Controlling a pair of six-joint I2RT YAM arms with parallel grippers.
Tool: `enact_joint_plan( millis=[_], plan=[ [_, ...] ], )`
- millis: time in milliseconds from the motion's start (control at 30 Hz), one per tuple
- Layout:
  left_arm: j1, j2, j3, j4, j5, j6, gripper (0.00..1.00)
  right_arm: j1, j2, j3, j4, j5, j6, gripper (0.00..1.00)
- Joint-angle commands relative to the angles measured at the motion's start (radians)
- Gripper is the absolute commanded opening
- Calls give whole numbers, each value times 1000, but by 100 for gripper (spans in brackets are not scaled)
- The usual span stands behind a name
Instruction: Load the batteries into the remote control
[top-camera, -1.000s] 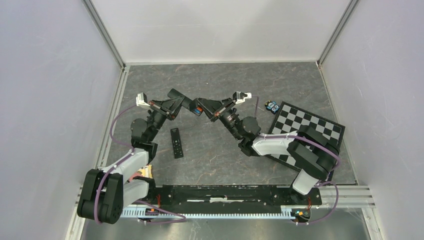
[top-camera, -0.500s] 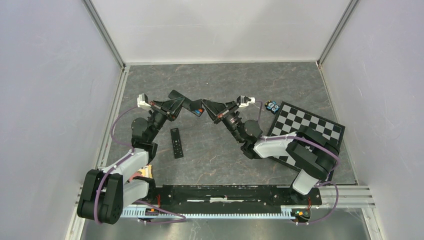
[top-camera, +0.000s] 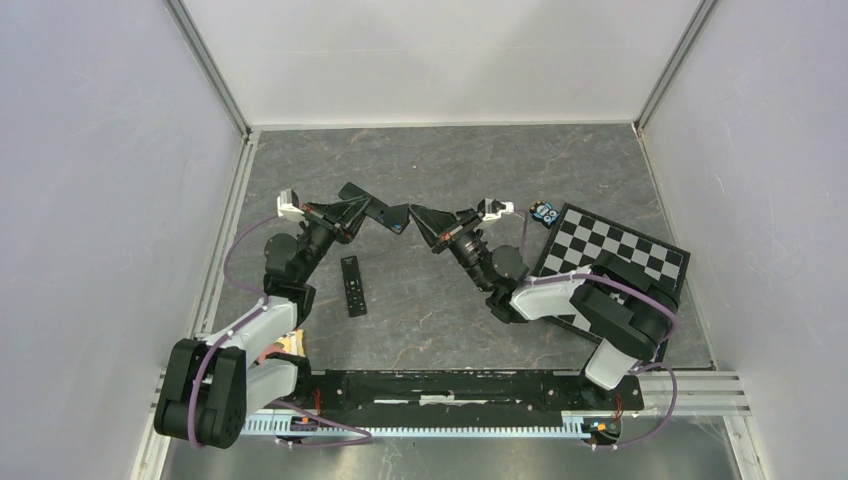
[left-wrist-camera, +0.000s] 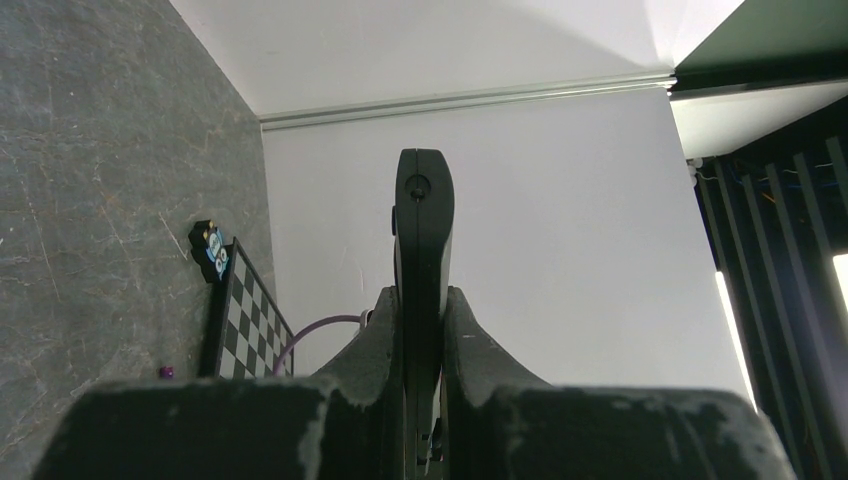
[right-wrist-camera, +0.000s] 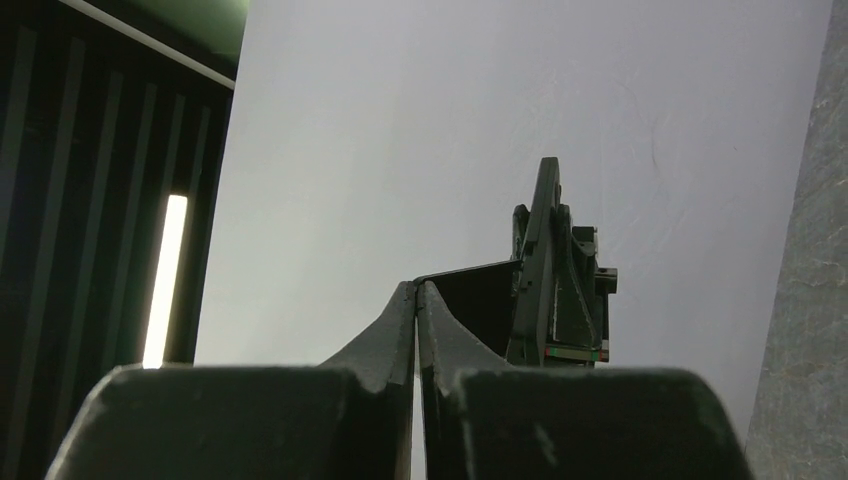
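Right jaws shifted right, left clamping remote (left-wrist-camera: 421, 230), right shut

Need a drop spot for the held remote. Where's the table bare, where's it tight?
Free: grey marbled tabletop strip between back wall and both arms; patch bordered by flat black rectangular piece, right arm and base rail. Crowded: centre, where left fingers clamping the slim black remote control nearly meet right fingers; and by the black-and-white checkerboard, small batteries at its corner.

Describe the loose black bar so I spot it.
On the left half of the table, just right of the left arm, lies a slim black bar. It lies flat and untouched; the other black piece is in the left gripper.
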Motion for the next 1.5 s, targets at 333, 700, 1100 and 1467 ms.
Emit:
enact_joint_plan(
  millis=[333, 700, 1100, 1467],
  plan=[
    [-2, -13, 57, -35, 4, -31, 2, -3, -19, -46, 34, 11, 27, 14],
    [-2, -22, 61, -131, 0, -22, 2, -10, -37, -79, -8, 19, 54, 24],
    [-2, -14, 65, -124, -2, -23, 2, -16, -75, -102, -98, 9, 50, 31],
    [-2, -14, 64, -127, 6, -42, 2, -17, -78, -94, -155, -7, 52, 33]
  ],
)
